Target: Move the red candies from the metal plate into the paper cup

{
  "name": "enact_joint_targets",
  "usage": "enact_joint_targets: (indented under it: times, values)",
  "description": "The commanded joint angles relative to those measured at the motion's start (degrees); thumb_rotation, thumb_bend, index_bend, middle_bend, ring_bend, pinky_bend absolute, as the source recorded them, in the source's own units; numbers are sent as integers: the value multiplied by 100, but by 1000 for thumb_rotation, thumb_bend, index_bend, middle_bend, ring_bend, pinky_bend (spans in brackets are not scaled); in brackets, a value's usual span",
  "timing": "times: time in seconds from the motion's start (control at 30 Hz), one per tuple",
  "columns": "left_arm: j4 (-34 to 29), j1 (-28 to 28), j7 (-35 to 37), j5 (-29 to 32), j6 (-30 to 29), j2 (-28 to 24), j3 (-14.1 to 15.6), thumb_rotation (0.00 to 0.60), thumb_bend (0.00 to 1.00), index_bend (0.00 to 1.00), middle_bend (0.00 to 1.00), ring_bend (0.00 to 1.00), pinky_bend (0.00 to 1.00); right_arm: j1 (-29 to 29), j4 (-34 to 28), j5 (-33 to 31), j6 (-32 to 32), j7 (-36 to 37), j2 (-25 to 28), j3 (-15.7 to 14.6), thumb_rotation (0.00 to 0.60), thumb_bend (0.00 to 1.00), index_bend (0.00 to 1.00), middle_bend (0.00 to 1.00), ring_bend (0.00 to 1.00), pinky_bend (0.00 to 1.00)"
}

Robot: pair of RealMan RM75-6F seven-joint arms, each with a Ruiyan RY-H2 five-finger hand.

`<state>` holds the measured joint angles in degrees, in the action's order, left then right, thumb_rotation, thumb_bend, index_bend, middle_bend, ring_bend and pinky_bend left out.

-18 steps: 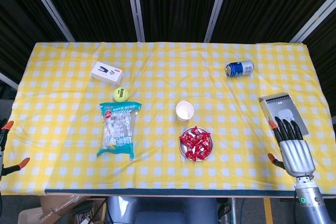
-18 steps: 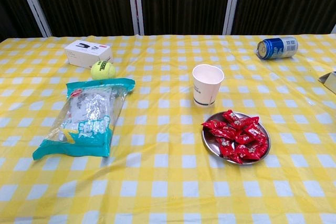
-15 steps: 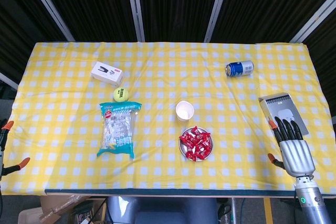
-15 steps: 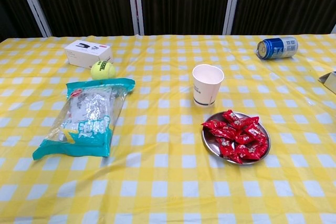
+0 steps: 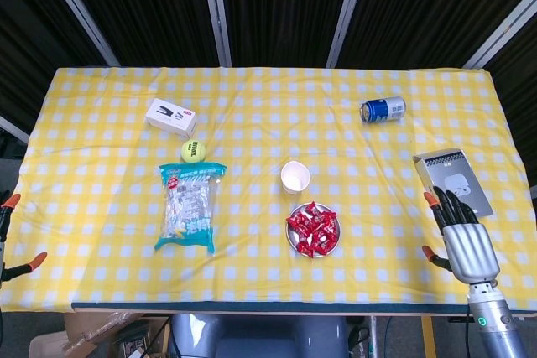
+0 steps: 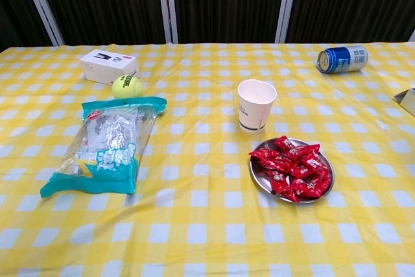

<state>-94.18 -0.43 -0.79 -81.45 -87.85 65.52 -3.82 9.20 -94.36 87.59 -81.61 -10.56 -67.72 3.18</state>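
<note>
- On the metal plate (image 6: 259, 180), the red candies (image 6: 293, 167) lie heaped, just beside the upright paper cup (image 6: 255, 104).
- Right hand (image 5: 464, 237): empty, fingers extended apart.
- Left hand (image 5: 8, 241): empty, wide open.

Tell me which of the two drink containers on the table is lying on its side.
The blue can near the far right of the table lies on its side. The paper cup stands upright, mouth up, just behind the metal plate.
</note>
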Motion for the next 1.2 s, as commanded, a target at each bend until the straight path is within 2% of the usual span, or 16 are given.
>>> enact_joint_targets:
  times: [0.03, 0.13, 0.2, 0.4, 0.57, 0.7, 0.93, 1.2]
  values:
    - [-13, 0, 9, -12, -1, -6, 5, 600, 9, 0, 0, 0, 0, 72, -187, 207, -127, 139, -47, 72, 600, 273, 55, 381, 474, 754]
    - [-13, -2, 25, -33, -7, -5, 8, 600, 10, 0, 0, 0, 0, 211, -469, 117, 102, 189, -35, 131, 600, 272, 58, 517, 629, 873]
    - [-12, -6, 47, -27, 8, -6, 8, 600, 10, 0, 0, 0, 0, 352, -705, -46, 393, 89, -22, 177, 600, 272, 58, 578, 691, 915]
    - [-84, -46, 86, 0, 112, -49, 12, 600, 10, 0, 0, 0, 0, 849, -1290, -762, 1258, -559, -207, 380, 600, 272, 58, 686, 798, 978]
    - [-142, -62, 207, 51, 201, -110, 15, 600, 9, 0, 0, 0, 0, 1278, -1500, -1690, 1877, -1235, -631, 523, 600, 271, 64, 700, 810, 985]
    - [-175, -91, 273, 38, 274, -158, 29, 600, 9, 0, 0, 0, 0, 1562, -1573, -2305, 2112, -1695, -972, 572, 600, 272, 141, 702, 810, 985]
    - [-183, -123, 402, 71, 367, -207, 29, 600, 9, 0, 0, 0, 0, 1902, -1536, -2906, 2156, -2223, -1587, 571, 600, 272, 239, 706, 812, 985]
    - [-208, -162, 486, 48, 429, -244, 36, 600, 10, 0, 0, 0, 0, 2189, -1337, -3491, 2095, -2602, -2123, 525, 600, 271, 233, 706, 812, 985]
